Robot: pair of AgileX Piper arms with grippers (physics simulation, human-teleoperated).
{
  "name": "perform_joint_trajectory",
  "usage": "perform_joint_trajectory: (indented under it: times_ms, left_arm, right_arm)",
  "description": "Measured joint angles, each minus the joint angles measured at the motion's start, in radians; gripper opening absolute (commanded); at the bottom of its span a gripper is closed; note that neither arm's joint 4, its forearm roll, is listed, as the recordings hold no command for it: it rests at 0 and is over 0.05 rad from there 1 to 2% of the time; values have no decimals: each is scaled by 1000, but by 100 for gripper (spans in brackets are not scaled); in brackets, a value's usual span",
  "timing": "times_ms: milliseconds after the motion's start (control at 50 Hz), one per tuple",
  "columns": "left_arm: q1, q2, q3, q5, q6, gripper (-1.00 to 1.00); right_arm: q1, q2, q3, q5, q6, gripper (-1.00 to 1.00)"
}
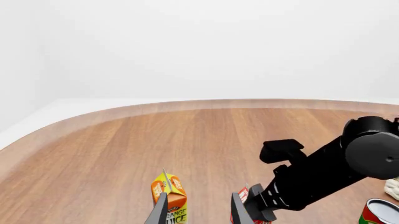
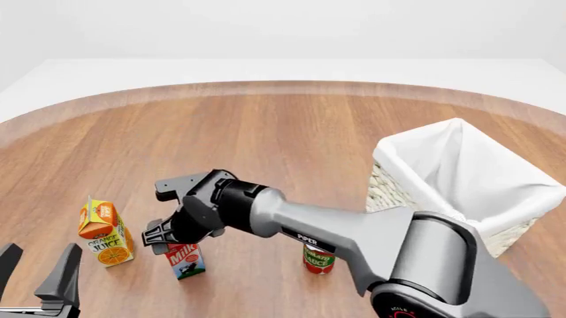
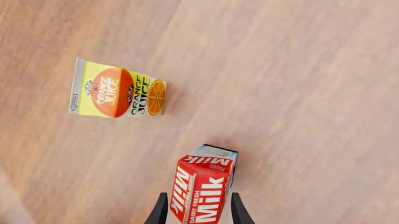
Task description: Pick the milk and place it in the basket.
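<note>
The milk (image 2: pixel 185 260) stands upright on the table (image 2: pixel 292 132), at about seven o'clock from the table's middle in the front view; the orange juice carton (image 2: pixel 105 233) stands just beside it at nine o'clock, and a red can (image 2: pixel 319 259) stands near it at three o'clock. The right gripper (image 2: pixel 164 240) is down over the carton's gabled top; in the right wrist view its fingers (image 3: pixel 160 212) straddle the red upper part of the milk, one on each side, still open and not yet pressing the sides. The carton's base seems to rest on the wood, so I judge the pick as barely begun: reach still under way, grasp and lift not yet done. The basket (image 2: pixel 468 173) sits well apart, at about two o'clock from the milk, and nothing shows inside its white liner; the whole carry and the drop remain. The left gripper (image 2: pixel 37 273) hangs at the near edge at eight o'clock, its jaws spread and holding nothing.
</note>
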Motion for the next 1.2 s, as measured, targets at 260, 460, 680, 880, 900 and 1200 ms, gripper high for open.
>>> perform_joint_trajectory:
  times_ms: [260, 460, 680, 880, 900, 1200]
  left_arm:
    - [0, 0, 0, 0, 0, 100]
    - [0, 0, 0, 0, 0, 100]
    - [0, 0, 0, 0, 0, 100]
    - [0, 0, 0, 0, 0, 100]
    - [0, 0, 0, 0, 0, 100]
    - [0, 0, 0, 0, 0, 100]
  right_arm:
    - [3, 25, 3, -30, 13, 100]
    - [12, 45, 24, -62, 34, 100]
    - [14, 37, 46, -92, 64, 100]
    - [21, 29, 65, -116, 63, -100]
    - [21, 28, 66, -117, 63, -100]
    - [20, 23, 77, -125, 56, -100]
